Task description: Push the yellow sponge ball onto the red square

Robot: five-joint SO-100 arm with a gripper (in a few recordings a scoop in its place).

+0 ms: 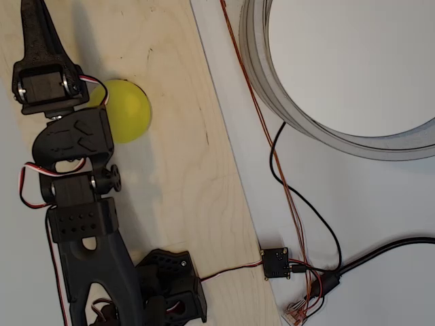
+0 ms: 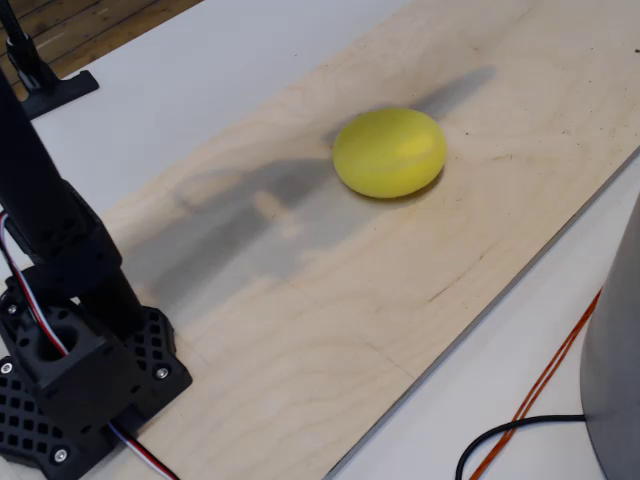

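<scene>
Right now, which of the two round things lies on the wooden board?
The small yellow sponge ball lies on the wooden board; the large grey ring sits off it, on the white table.

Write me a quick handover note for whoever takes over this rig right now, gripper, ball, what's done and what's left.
Gripper: raised over the wooden board, beside the yellow sponge ball, holding nothing; it is shut.
Ball: resting on the board, free of the arm in the fixed view.
Red square: I cannot see it, possibly under the ball or arm.
Done: cannot confirm.
Left: locate the square, check whether the ball covers it.
</scene>
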